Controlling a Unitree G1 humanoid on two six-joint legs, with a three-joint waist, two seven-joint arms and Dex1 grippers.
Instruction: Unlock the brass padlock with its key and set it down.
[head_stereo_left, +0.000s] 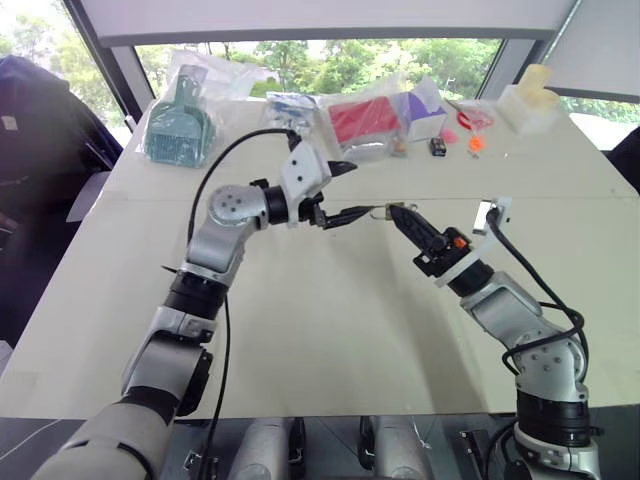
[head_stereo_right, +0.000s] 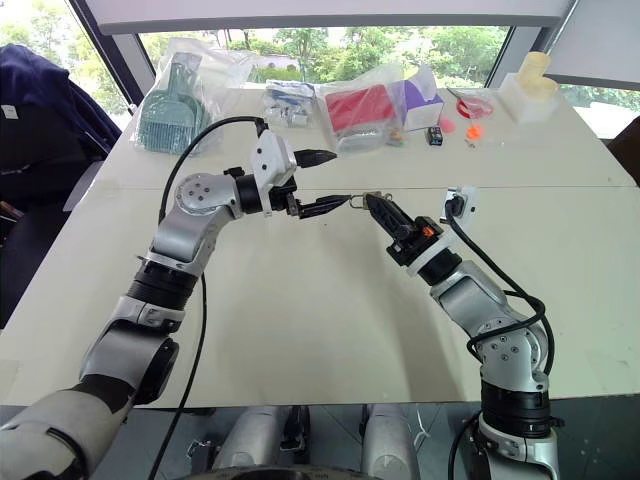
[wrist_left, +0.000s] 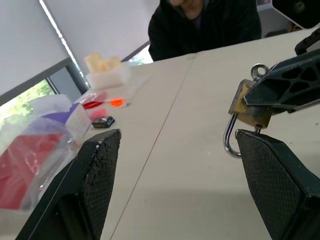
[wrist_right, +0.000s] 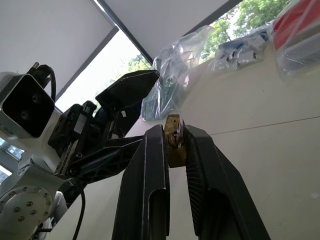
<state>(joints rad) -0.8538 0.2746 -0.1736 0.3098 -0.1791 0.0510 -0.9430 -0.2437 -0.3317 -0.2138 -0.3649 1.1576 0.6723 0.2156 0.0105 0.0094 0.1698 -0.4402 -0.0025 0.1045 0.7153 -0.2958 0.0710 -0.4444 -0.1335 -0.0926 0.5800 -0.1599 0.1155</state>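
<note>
The brass padlock (wrist_right: 175, 142) is pinched between the two black fingers of my right gripper (head_stereo_left: 393, 210), which is shut on it above the middle of the pale table (head_stereo_left: 330, 330). In the left wrist view the padlock (wrist_left: 250, 107) shows its silvery shackle (wrist_left: 229, 142) hanging out, and a small metal ring (wrist_left: 258, 71) at its other end; I cannot tell if that is the key. My left gripper (head_stereo_left: 362, 189) is open and faces the right one. Its lower finger (head_stereo_left: 350, 215) reaches right up to the lock and its upper finger (head_stereo_left: 340, 168) stands well clear.
Along the far edge lie a bagged teal scoop (head_stereo_left: 178, 125), a bagged red item (head_stereo_left: 365, 120), a purple box (head_stereo_left: 425, 112), a small black box (head_stereo_left: 437, 146), orange bits (head_stereo_left: 475, 143) and a white container (head_stereo_left: 530, 100). A person in dark clothes (wrist_left: 205, 25) is beyond the table.
</note>
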